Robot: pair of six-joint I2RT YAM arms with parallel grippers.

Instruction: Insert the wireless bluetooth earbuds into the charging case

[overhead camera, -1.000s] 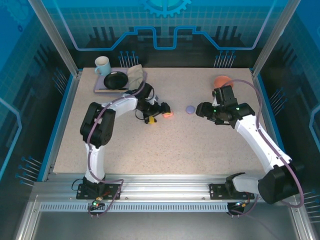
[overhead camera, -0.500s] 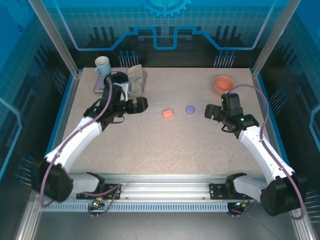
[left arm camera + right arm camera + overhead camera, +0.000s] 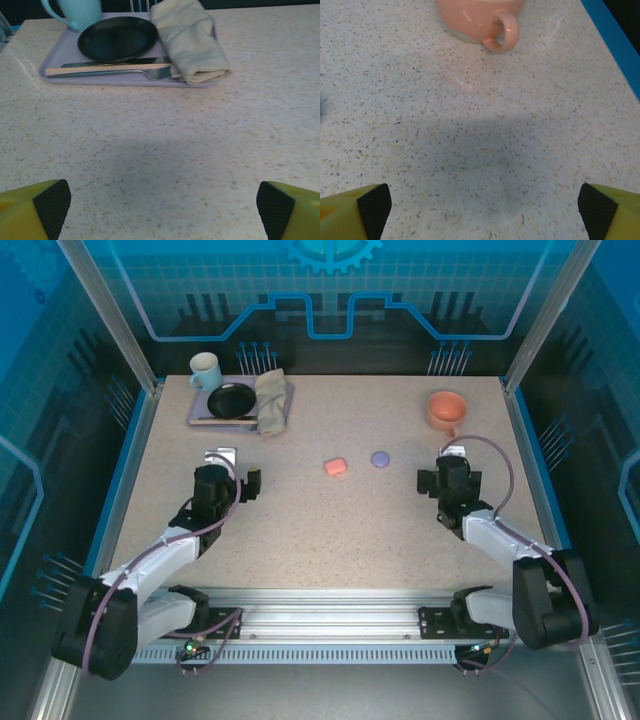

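Mid-bench (image 3: 300, 530), pink charging case (image 3: 335, 467) and purple charging case (image 3: 380, 458) sit near each other, and both look shut. The earbuds are too small to make out; I judge they're inside. My left hand (image 3: 164, 201) and right hand (image 3: 482, 202) are both spread wide, holding nothing, well apart from the cases. Looks like wrap-up. I'd keep both hands off the cases and clear of the peach cup (image 3: 480, 20) and tray (image 3: 125, 81).

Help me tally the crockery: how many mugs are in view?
2. A light blue mug stands at the back-left corner of the tray; a salmon-pink mug stands back right, its handle toward the near edge. None looks hidden.
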